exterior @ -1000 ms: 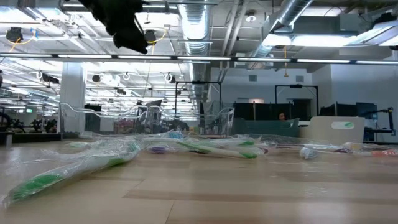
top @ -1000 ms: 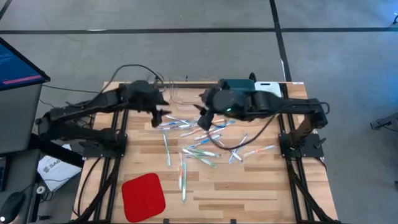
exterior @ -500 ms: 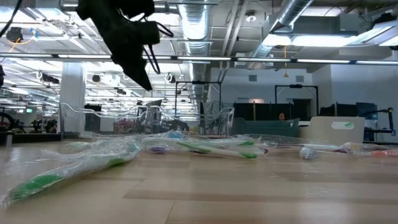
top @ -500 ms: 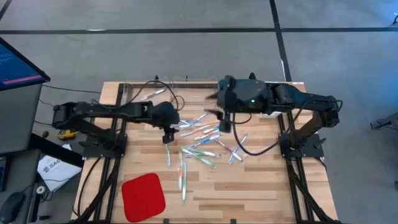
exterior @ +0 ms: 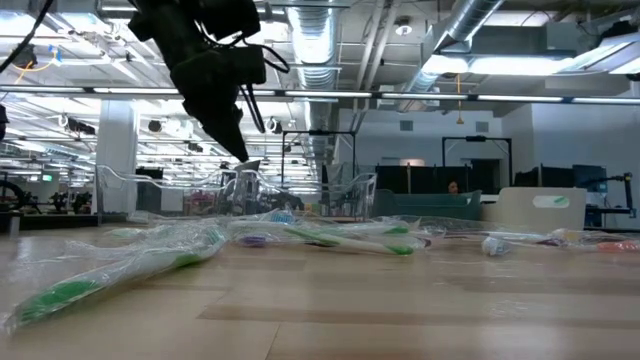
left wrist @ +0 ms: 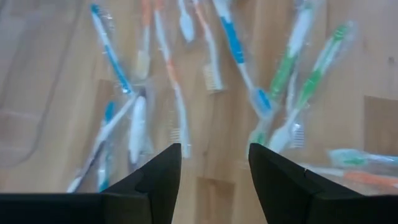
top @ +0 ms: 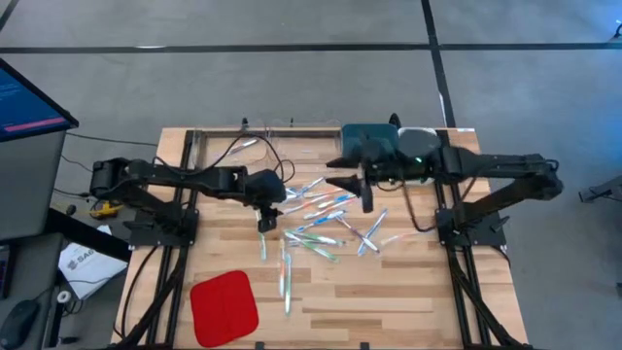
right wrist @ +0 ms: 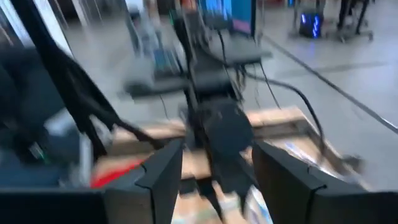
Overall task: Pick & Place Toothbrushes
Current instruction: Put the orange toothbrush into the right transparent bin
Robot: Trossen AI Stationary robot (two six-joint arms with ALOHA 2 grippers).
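The pale slatted wooden table (top: 389, 301) still carries nearly the whole job. On it lies the loose heap of thin, clear-wrapped plastic toothbrushes (top: 316, 219) with blue, green, orange and white accents, spread across the table's middle; the heap serves here as the landmark. The views show one brush lying in the clear-walled tray, so the sorting appears barely begun, with the whole heap left to move.

Beyond the heap, at the table's far edge, stand a dark teal bin (top: 369, 136) and a white bin (top: 420, 138) side by side, with a clear-walled tray (top: 219, 146) farther along that edge. Whether the bins hold brushes cannot be told.

A flat red square pad (top: 224, 303) lies well apart from the heap, toward the near edge.

The left gripper (top: 264, 222) hovers over the heap's left fringe, fingers (left wrist: 155, 180) apart and empty, with orange and blue brushes directly below. The right gripper (top: 364, 199) hangs over the heap's far right side, fingers (right wrist: 163, 177) likewise spread, holding nothing.
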